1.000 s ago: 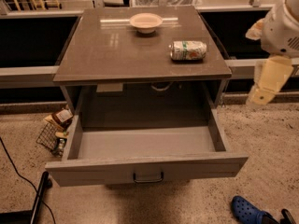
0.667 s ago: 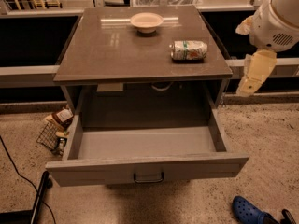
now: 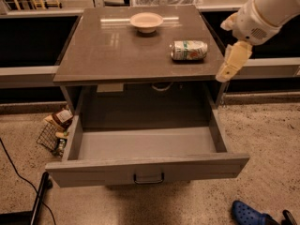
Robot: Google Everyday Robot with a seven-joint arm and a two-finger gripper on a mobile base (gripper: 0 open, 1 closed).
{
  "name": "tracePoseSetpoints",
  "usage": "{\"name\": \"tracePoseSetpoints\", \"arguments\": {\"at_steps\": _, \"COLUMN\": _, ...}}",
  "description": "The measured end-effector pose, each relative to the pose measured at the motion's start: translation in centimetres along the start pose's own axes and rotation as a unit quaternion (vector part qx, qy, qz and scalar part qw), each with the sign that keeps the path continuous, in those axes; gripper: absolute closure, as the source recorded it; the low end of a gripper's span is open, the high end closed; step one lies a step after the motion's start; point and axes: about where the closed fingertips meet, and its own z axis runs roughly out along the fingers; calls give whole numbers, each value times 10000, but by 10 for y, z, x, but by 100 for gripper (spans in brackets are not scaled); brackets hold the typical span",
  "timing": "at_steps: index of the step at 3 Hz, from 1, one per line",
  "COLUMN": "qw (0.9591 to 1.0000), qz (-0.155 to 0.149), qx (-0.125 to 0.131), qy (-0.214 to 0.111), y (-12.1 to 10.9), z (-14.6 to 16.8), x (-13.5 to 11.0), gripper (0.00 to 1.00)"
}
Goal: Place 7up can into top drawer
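The 7up can point(image 3: 189, 50), whitish-silver with green markings, lies on its side on the right part of the brown cabinet top point(image 3: 112, 48). The top drawer point(image 3: 93, 171) is pulled wide open below it; its grey inside holds nothing, and a small metal handle point(image 3: 149, 178) sits at the centre of the front panel. My gripper point(image 3: 226, 73) hangs from the white arm at the upper right. It is just beyond the cabinet's right edge, to the right of the can and slightly nearer, not touching it. It holds nothing.
A shallow beige bowl point(image 3: 146, 21) stands at the back middle of the cabinet top. A wire basket of packets point(image 3: 55, 134) sits on the floor left of the drawer. A black cable and base point(image 3: 36, 198) lie at front left, and a blue shoe point(image 3: 248, 214) at front right.
My arm and gripper have moved left, closer to the cabinet's right edge and the can. The can, bowl and drawer have not moved.
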Motion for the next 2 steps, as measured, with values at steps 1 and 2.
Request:
{"name": "tracePoseSetpoints", "arguments": {"at_steps": 1, "qw": 9992, "qz": 210, "qx": -58, "qy": -335, "y": -21, "z": 21, "x": -9, "gripper": 0}}
{"name": "tracePoseSetpoints", "arguments": {"at_steps": 2, "qw": 9975, "qz": 369, "qx": -124, "qy": -592, "y": -38, "z": 43, "x": -14, "gripper": 0}}
